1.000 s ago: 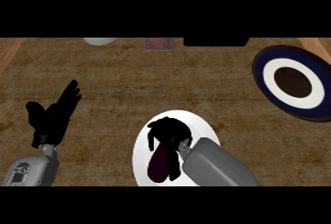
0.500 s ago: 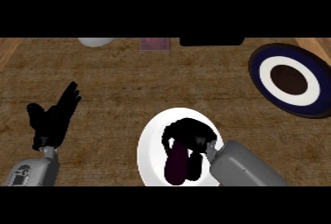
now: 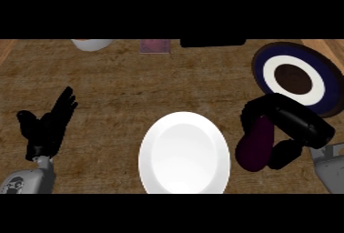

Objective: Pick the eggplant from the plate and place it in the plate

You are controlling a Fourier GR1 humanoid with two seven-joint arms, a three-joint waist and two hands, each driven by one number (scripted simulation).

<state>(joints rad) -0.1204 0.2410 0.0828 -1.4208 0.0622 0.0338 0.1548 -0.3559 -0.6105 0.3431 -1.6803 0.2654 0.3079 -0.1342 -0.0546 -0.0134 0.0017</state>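
the right hand (image 3: 290, 132) is curled round the dark purple eggplant (image 3: 254, 146), carried off the white plate (image 3: 184, 154) toward the blue-rimmed plate (image 3: 294, 78) at the counter's (image 3: 121, 82) right edge. it looks smooth, likely slippery, fairly light; mid-body suits holding. the left hand (image 3: 47, 125) rests open near the left edge.

Even, soft light; faint shadows, no glare.
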